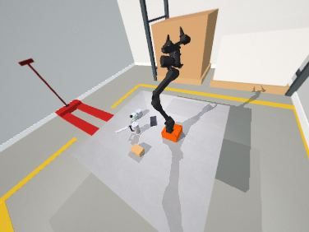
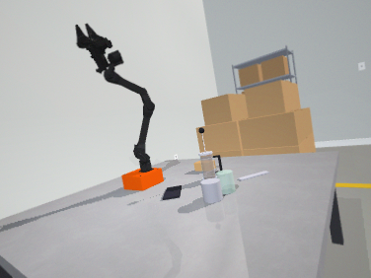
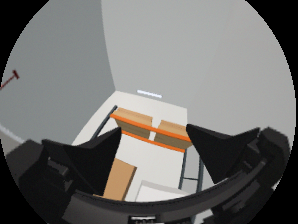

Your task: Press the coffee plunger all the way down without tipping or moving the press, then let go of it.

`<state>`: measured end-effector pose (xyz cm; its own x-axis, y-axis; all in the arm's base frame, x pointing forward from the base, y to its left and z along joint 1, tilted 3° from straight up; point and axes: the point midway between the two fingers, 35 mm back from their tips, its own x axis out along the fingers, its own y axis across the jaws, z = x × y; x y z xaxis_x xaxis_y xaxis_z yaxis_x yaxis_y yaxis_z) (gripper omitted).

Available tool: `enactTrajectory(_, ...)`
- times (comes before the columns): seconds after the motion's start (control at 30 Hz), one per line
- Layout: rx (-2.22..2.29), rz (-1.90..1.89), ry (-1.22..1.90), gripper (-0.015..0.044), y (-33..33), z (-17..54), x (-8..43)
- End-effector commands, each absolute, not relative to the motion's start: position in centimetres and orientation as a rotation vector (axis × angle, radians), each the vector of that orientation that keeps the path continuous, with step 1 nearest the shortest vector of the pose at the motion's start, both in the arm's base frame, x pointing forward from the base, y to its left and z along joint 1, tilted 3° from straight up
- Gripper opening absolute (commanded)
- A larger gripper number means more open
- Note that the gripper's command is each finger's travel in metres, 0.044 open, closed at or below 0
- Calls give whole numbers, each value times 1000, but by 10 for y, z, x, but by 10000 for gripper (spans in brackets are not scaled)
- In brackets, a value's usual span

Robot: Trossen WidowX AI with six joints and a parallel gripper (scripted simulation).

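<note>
The coffee press [image 1: 136, 128] [image 2: 208, 169] stands upright on the table, a clear cylinder with a pale lid and a dark handle. Its plunger knob [image 1: 131, 116] [image 2: 201, 130] is black and stands high above the lid on a thin rod, so the plunger is up. My gripper [image 1: 174, 32] [image 2: 82, 25] [image 3: 154, 128] is open and empty, high above the table and far from the press, with its fingers pointing up. The wrist view shows no press, only the room between the fingers.
A lavender cup [image 1: 139, 111] [image 2: 211, 191] and a mint cup [image 2: 226, 182] stand close beside the press. A dark flat item [image 1: 153, 121] [image 2: 173, 192], a tan block [image 1: 137, 150] and a white stick [image 1: 122, 129] [image 2: 253, 175] lie around it.
</note>
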<state>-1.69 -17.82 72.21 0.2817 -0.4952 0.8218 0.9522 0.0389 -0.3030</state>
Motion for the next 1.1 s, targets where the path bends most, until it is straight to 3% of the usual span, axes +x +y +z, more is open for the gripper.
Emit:
enactTrajectory(0.0, -841, -1140, -655, 440, -192, 711, 1)
enactTrajectory(0.53, -229, -750, -603, 440, -221, 620, 146)
enactTrajectory(0.8, 12, -513, -436, 440, -180, 557, 229)
enactTrajectory(1.07, 116, -254, -170, 440, -97, 479, 292)
